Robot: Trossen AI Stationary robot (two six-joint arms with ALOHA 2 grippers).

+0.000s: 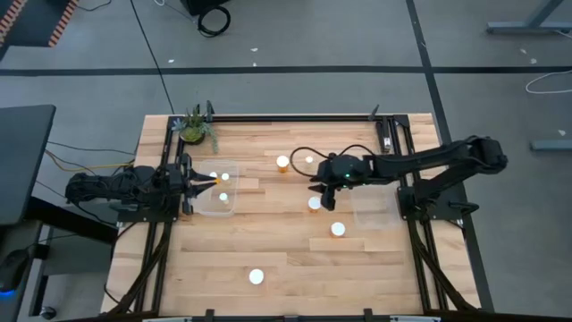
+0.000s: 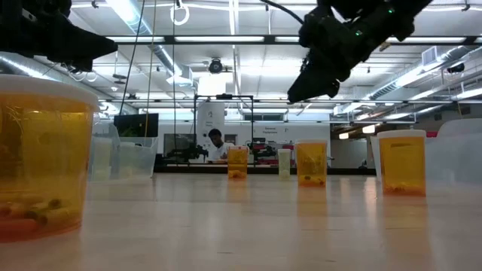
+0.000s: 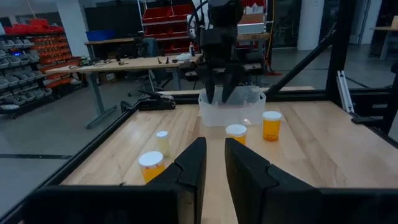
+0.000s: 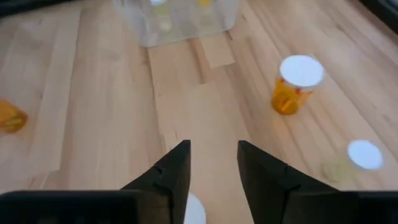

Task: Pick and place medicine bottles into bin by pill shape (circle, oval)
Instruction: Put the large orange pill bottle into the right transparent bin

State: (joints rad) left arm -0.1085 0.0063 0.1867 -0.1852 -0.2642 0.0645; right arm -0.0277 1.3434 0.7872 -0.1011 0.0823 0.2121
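Right gripper (image 1: 327,194), jaws slightly apart and empty, hovers mid-table above white-capped medicine bottle (image 1: 315,204). Left gripper (image 1: 198,182), jaws nearly together, waits over left bin (image 1: 217,208). Bottle likely light, rigid, slick; grip amber body below cap.

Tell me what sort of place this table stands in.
Most likely a robotics lab or workshop. Beyond the wooden table, the left wrist view shows shelving with red storage bins and a long workbench; the low view shows ceiling strip lights and a person at a desk.
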